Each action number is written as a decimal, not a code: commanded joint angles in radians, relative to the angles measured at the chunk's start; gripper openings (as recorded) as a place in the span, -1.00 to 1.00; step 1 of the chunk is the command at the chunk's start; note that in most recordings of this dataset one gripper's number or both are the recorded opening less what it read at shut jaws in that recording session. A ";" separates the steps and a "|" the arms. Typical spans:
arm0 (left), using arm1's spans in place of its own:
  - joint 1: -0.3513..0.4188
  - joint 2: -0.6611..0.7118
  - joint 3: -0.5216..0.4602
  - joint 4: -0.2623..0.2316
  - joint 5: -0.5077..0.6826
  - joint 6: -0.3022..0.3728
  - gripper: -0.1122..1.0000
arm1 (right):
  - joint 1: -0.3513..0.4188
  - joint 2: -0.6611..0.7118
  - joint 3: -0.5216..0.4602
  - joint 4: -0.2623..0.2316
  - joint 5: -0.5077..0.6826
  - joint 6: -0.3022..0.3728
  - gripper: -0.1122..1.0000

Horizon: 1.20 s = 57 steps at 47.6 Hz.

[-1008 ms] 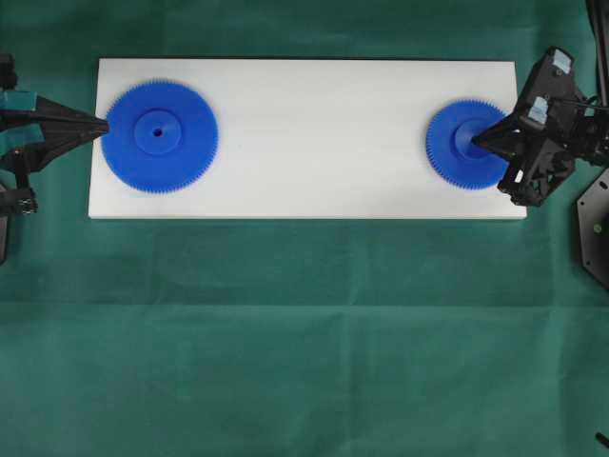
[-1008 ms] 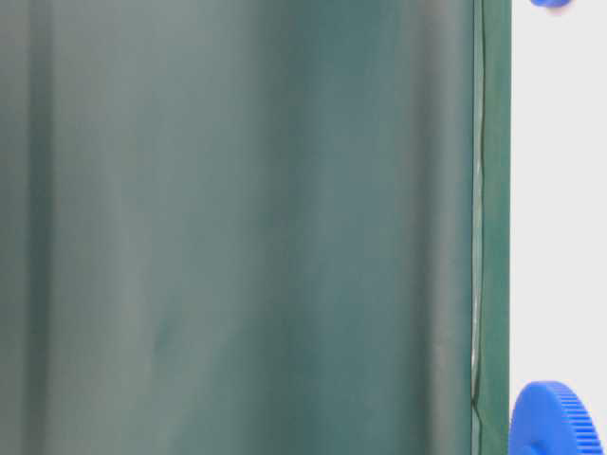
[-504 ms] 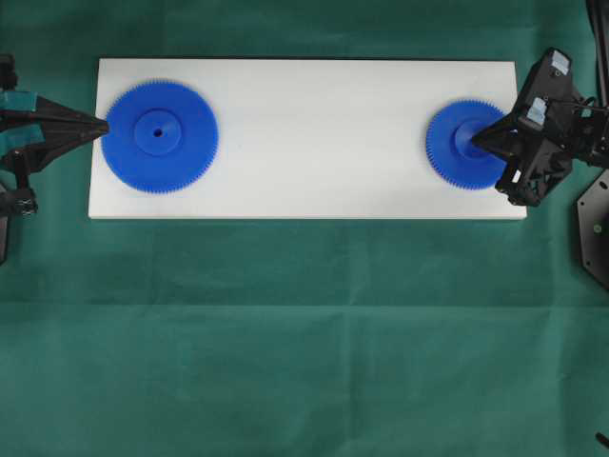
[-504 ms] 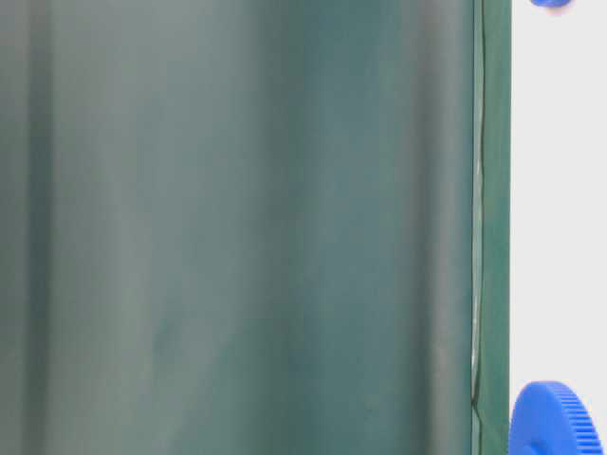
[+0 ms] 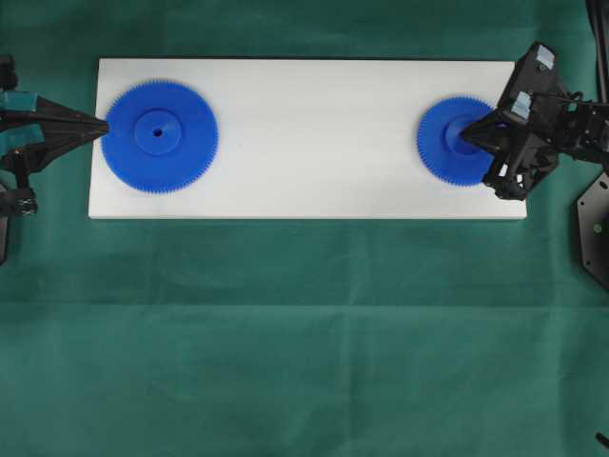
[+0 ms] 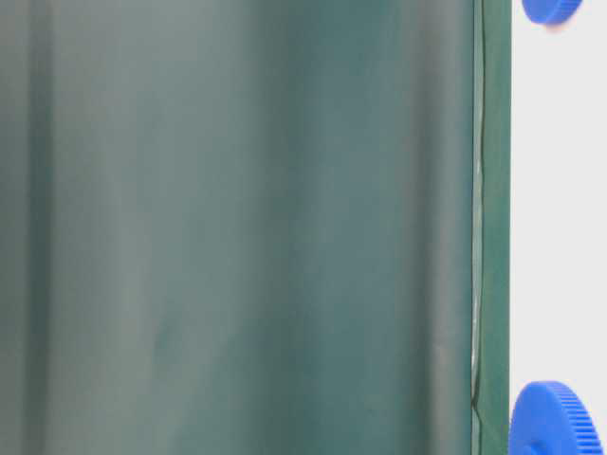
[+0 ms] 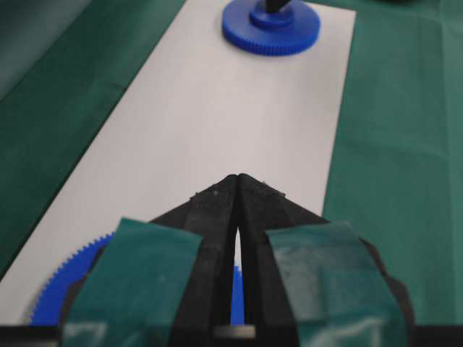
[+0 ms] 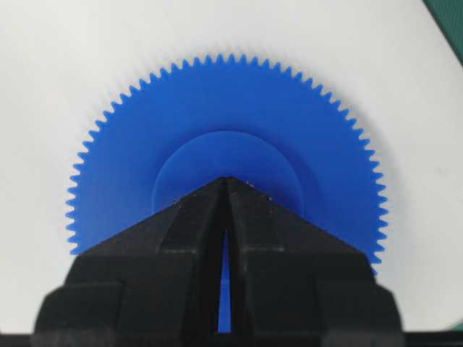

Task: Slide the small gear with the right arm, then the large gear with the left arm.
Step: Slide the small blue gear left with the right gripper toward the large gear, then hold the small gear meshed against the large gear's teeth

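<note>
The small gear lies on the right part of the white board. My right gripper is shut, and its pointed tip rests on the gear's raised hub. In the right wrist view the small gear spreads out beyond the tip of the right gripper. The large gear lies flat at the board's left end. My left gripper, with teal tape, is shut with its tip high above the gear's left rim. In the left wrist view the left gripper points along the board towards the small gear.
Green cloth covers the table around the board. The board's middle between the two gears is bare white. A black mount sits at the right edge. In the table-level view, blue rims of the small gear and the large gear show.
The right gripper has moved slightly left and the small gear has slid left with it. The left gripper and the large gear have not moved.
</note>
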 commanded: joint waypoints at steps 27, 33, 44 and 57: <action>0.003 0.009 0.000 -0.002 -0.020 -0.002 -0.80 | 0.135 0.526 -0.472 -0.017 -0.069 -0.009 0.11; 0.002 0.011 0.003 -0.002 -0.020 0.000 -0.80 | 0.187 0.618 -0.607 -0.046 -0.067 -0.006 0.11; 0.003 0.017 0.009 -0.002 -0.032 0.000 -0.80 | 0.244 0.735 -0.811 -0.086 -0.052 0.002 0.11; 0.003 0.021 0.009 -0.002 -0.034 0.000 -0.80 | 0.253 0.762 -0.865 -0.098 -0.021 0.002 0.11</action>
